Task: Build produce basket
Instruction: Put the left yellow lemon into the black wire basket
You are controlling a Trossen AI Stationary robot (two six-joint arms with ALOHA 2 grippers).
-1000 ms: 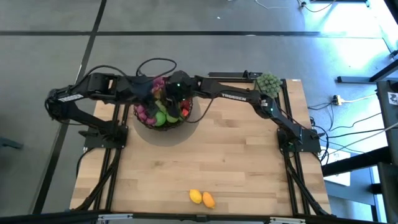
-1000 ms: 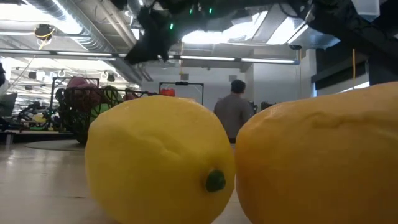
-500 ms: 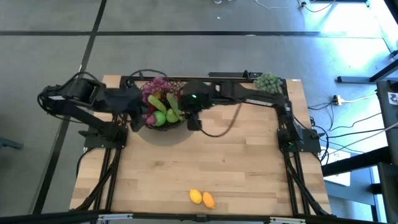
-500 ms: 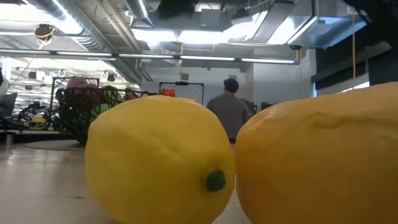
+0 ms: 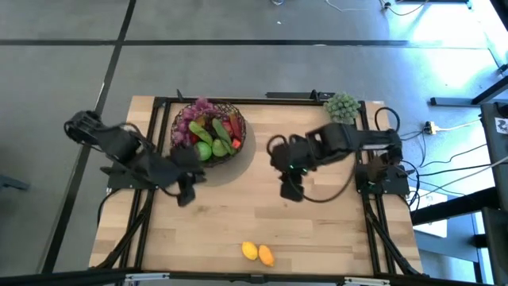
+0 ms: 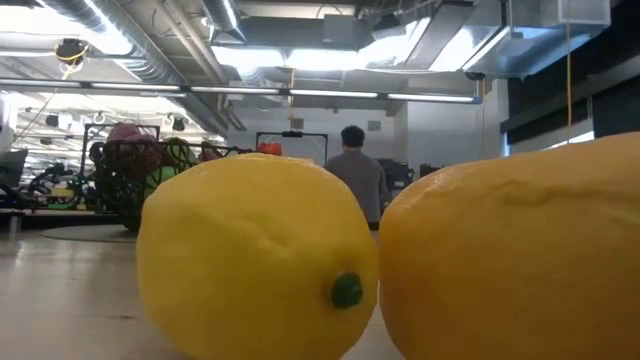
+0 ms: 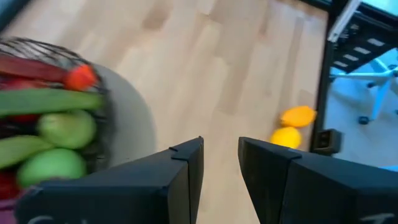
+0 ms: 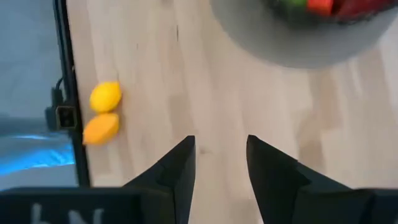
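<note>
Both my arms have pulled back from the basket (image 5: 208,131) within the last second. A moment ago they were crowded over it; now my left gripper (image 5: 185,195) sits on the near side of it, over bare wood, and my right gripper (image 5: 289,191) is well apart to its right. Both hold nothing: the fingers (image 7: 186,168) of the left stand slightly parted with only table between them, and the right's fingers (image 8: 177,171) show the same.

The basket rests at the far left of the table (image 5: 317,230), loaded with grapes (image 5: 190,119), a green apple (image 5: 205,149), a cucumber (image 5: 219,130) and red pieces. I judge this retreat to mark the end of one placement and the start of the next pick.

Two pieces are not yet in: a lemon (image 5: 249,251) and an orange fruit (image 5: 266,255), touching each other at the near edge. The bare wood between either gripper and this pair holds no obstruction.

A pale-green bushy clump (image 5: 342,106) sits at the far right corner. A person (image 6: 353,180) stands in the room beyond the table.
</note>
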